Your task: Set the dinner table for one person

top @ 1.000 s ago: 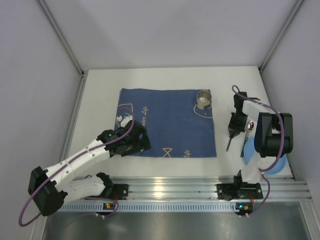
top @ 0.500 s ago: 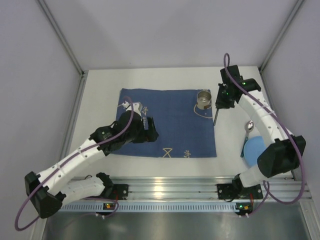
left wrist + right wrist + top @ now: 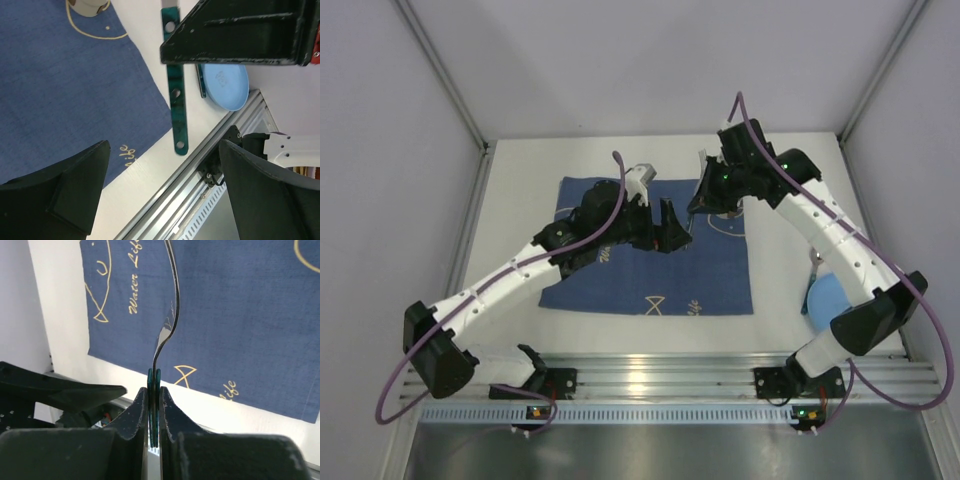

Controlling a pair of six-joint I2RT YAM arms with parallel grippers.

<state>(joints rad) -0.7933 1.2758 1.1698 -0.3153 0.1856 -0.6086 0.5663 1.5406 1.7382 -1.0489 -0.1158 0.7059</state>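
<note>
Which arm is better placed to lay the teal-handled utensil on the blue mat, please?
Right. The right gripper is shut on the teal-handled utensil and holds it above the blue mat. The left gripper hangs open and empty.

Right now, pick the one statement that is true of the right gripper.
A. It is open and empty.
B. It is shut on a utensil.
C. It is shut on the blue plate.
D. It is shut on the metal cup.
B: in the right wrist view the right gripper pinches the handle of a thin utensil, whose metal stem reaches out over the blue mat.
</note>
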